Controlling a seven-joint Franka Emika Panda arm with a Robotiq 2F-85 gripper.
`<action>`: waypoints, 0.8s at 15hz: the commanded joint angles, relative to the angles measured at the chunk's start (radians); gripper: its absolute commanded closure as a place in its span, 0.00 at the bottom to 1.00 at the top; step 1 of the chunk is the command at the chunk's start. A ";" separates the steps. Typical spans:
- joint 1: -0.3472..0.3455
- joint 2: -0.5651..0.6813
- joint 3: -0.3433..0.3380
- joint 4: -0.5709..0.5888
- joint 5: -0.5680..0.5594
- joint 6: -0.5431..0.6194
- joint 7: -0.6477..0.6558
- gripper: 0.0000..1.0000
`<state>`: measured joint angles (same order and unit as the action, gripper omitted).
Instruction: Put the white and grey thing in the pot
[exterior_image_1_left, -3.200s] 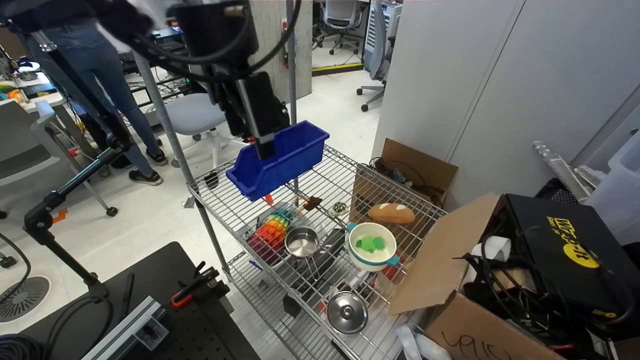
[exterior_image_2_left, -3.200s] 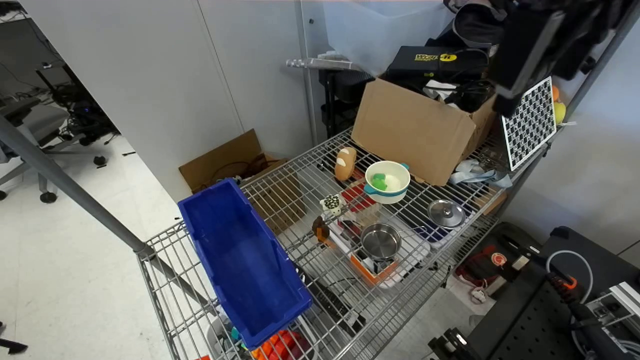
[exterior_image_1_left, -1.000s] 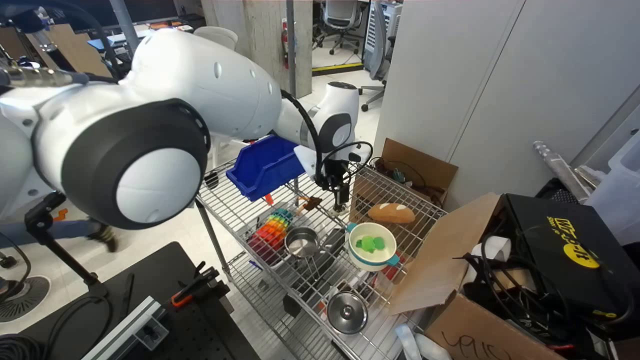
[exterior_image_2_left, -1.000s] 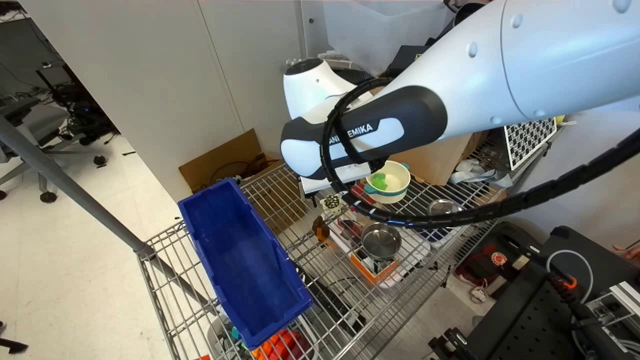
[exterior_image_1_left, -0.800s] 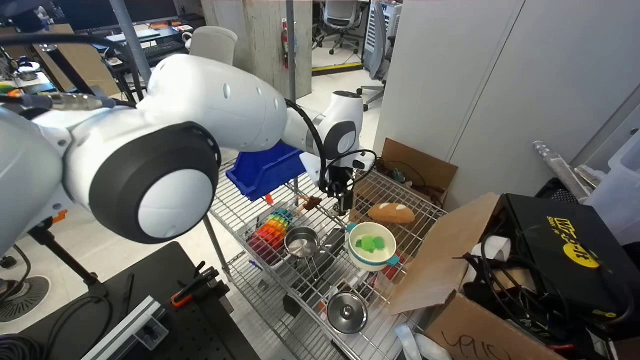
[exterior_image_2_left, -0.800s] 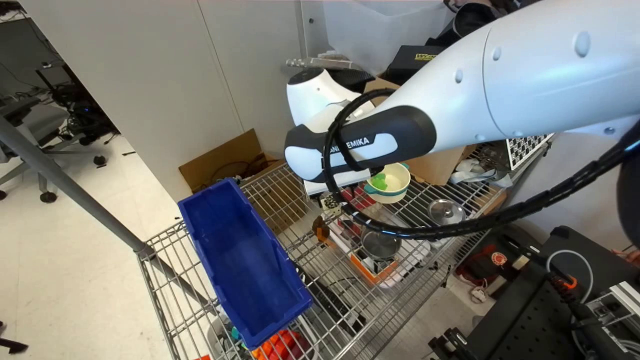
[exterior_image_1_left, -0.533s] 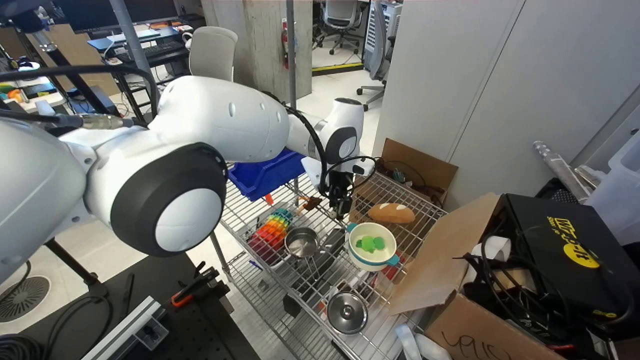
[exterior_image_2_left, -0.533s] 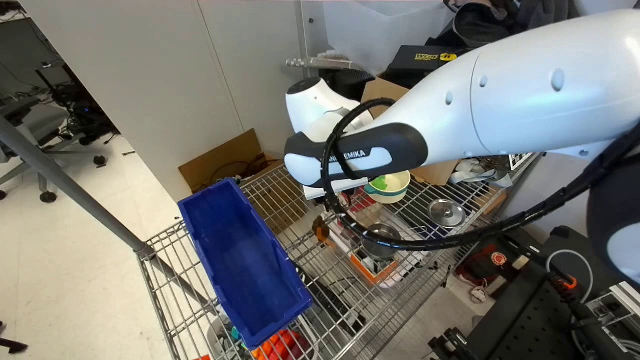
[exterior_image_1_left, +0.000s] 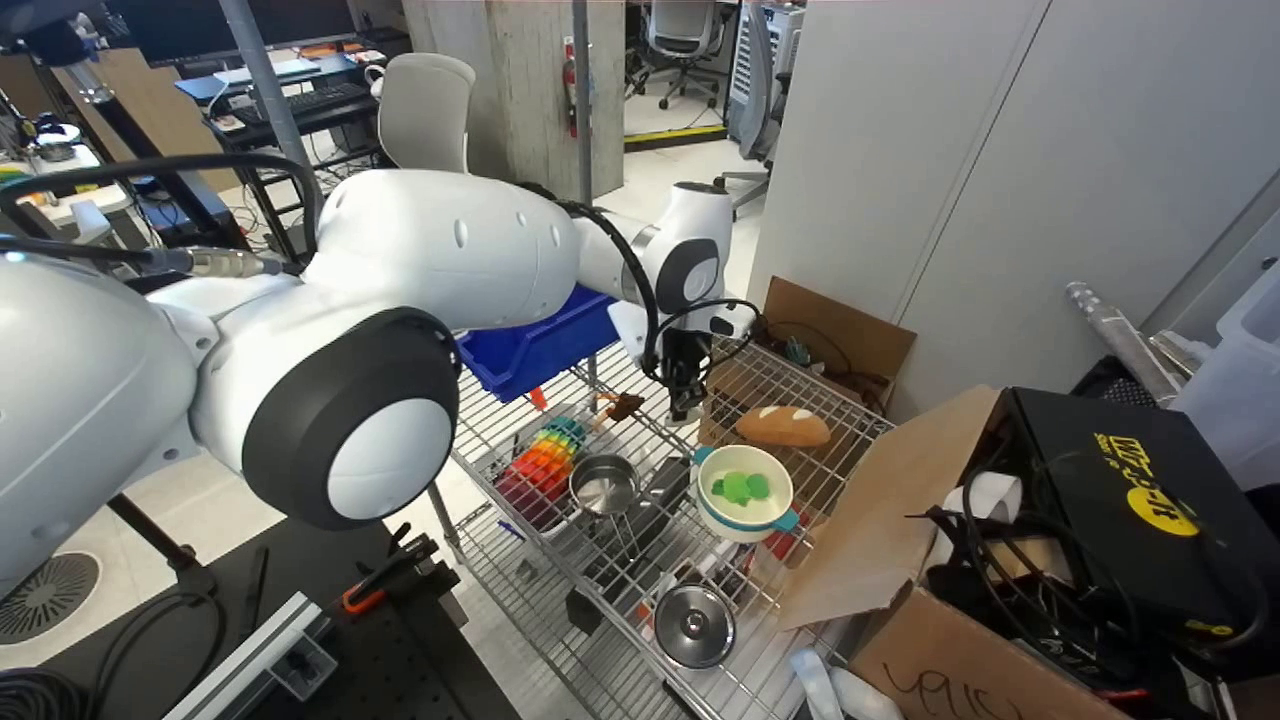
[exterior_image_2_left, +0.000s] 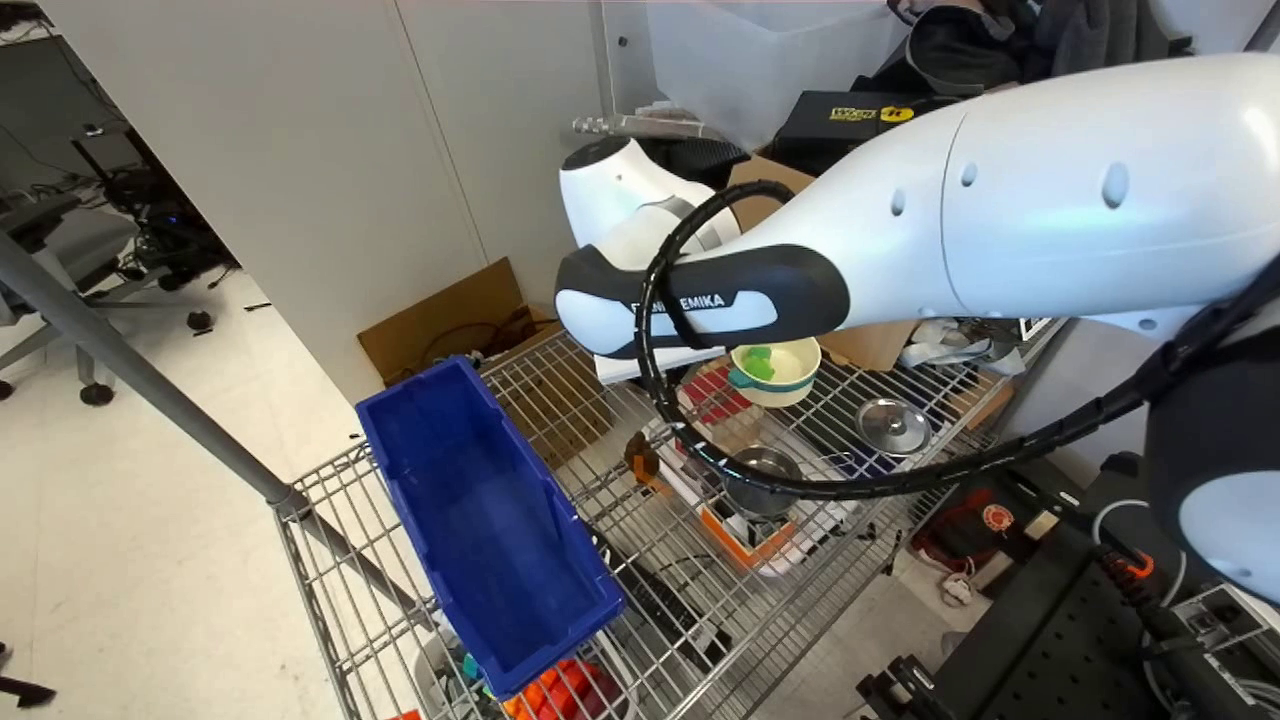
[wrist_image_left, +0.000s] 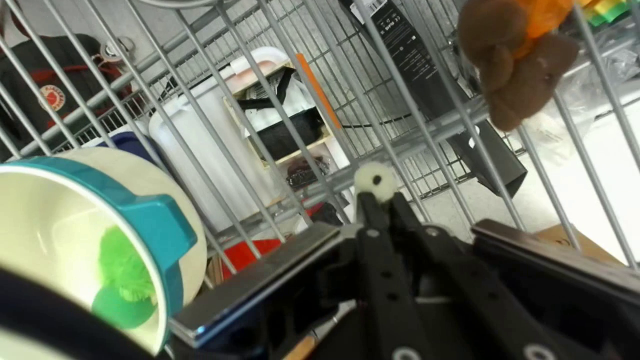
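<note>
Between the fingertips of my gripper (wrist_image_left: 384, 199) in the wrist view sits a fuzzy white part of the white and grey thing (wrist_image_left: 369, 175), with one dark spot on it. The jaws are drawn close together and pinch it; the rest of it is hidden behind them. In an exterior view the gripper (exterior_image_1_left: 682, 412) points down just over the wire shelf and covers most of the thing. The pot (exterior_image_1_left: 603, 480), small, steel and wire-handled, stands on that shelf nearer the front edge. In an exterior view the arm cable crosses the pot (exterior_image_2_left: 762, 470).
A cream bowl with teal handles (wrist_image_left: 162, 227) holds green pieces, close beside the gripper. A brown loaf (exterior_image_1_left: 783, 427) lies behind it. A steel lid (exterior_image_1_left: 694, 630) is at the front edge. A brown lump (wrist_image_left: 520, 90) and a long blue bin (exterior_image_2_left: 490, 520) occupy the other side.
From high above, the arm has come down over the white and grey thing. The jaws have closed on it within the last second, and the hand has since risen slightly.
</note>
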<state>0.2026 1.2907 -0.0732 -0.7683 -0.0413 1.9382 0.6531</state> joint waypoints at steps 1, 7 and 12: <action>-0.002 -0.040 0.006 0.033 0.006 -0.027 -0.006 0.99; -0.048 -0.238 0.073 -0.147 0.085 -0.148 -0.127 0.99; -0.067 -0.362 0.097 -0.371 0.105 -0.167 -0.208 0.99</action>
<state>0.1532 1.0334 0.0048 -0.9530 0.0456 1.7711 0.4883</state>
